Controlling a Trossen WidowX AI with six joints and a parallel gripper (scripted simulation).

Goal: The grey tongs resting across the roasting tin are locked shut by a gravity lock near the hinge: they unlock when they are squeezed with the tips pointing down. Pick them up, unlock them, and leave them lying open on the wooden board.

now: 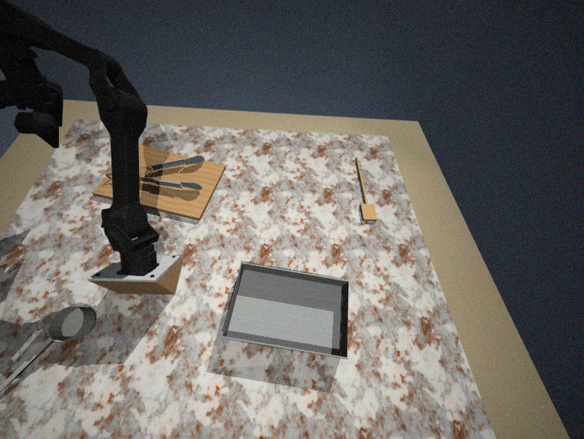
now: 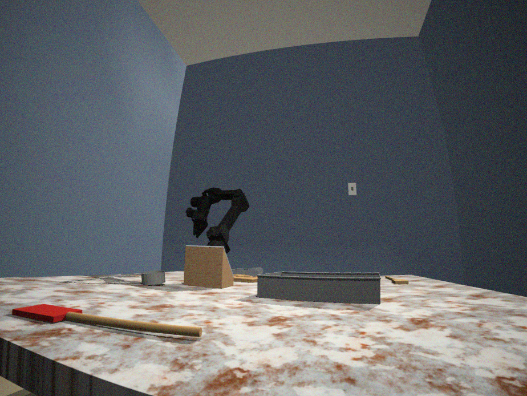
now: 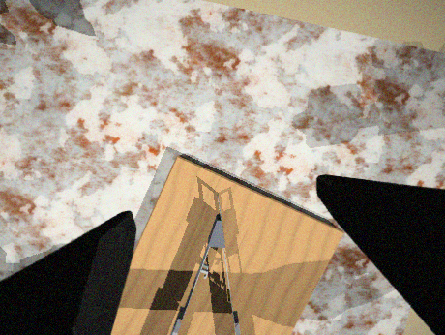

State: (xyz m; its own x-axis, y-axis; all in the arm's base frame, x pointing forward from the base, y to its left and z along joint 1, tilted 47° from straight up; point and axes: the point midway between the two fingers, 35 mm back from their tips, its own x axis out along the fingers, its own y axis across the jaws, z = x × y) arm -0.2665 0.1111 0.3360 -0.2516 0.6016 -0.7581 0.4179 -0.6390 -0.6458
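Note:
The grey tongs (image 1: 191, 160) (image 2: 254, 270) (image 3: 218, 237) lie on the wooden board (image 1: 210, 185) (image 2: 246, 278) (image 3: 276, 232). Their two arms are spread apart in a V. In the top view the wide ends point right, and my arm hides part of the tongs near the hinge. In the wrist view the hinge end points up and the far ends run out of view at the bottom. My gripper (image 2: 197, 234) (image 3: 227, 201) is open and empty, raised above the board and clear of the tongs. The roasting tin (image 1: 283, 321) (image 2: 319, 290) is empty.
My base stands on a wooden block (image 1: 165, 281) (image 2: 203, 266). A grey ladle (image 1: 73, 322) (image 2: 153, 278) lies beside it. A wooden mallet-like utensil (image 1: 368, 212) (image 2: 399, 281) lies at the far right. A red-headed spatula (image 2: 42, 312) lies near the table edge in the exterior view.

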